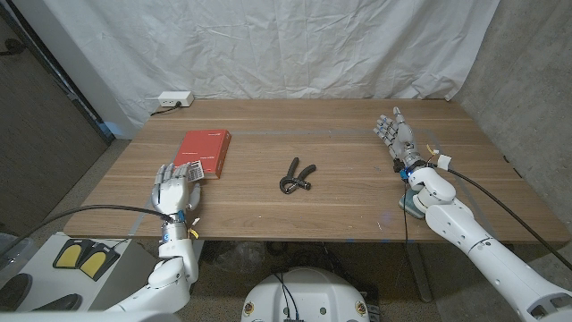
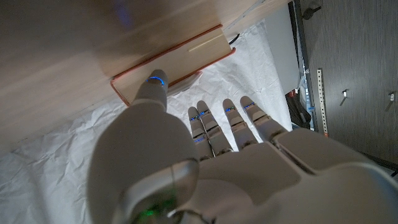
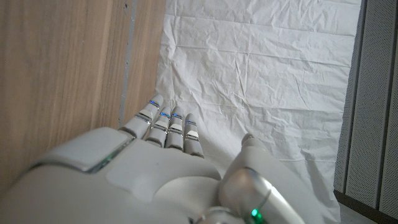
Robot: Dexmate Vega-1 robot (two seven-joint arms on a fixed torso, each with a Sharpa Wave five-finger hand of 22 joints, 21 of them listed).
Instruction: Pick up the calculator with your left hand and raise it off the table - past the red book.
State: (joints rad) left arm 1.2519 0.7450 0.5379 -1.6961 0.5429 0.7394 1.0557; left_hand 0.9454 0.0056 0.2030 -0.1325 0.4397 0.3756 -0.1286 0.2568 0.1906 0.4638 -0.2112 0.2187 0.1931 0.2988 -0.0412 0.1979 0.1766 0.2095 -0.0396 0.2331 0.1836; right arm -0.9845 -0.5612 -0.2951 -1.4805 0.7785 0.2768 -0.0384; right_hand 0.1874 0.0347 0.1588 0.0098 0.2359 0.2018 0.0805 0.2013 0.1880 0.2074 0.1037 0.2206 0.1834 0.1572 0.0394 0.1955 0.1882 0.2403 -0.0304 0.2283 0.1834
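The calculator (image 1: 189,170), small and grey with rows of keys, lies at the near corner of the red book (image 1: 204,152), which lies flat on the table's left half. My left hand (image 1: 175,190) is at the table's near edge, its fingertips reaching the calculator's near side. Whether they touch it I cannot tell. In the left wrist view the left hand (image 2: 205,155) has straight, spread fingers and the red book (image 2: 171,62) lies beyond them; the hand hides the calculator. My right hand (image 1: 397,139) stands at the far right with fingers stretched out, holding nothing.
A black plier-like tool (image 1: 296,176) lies mid-table. A white power strip (image 1: 174,99) sits at the table's far left corner. A small pale object (image 1: 413,202) lies by my right forearm. A white sheet hangs behind the wooden table (image 1: 340,134).
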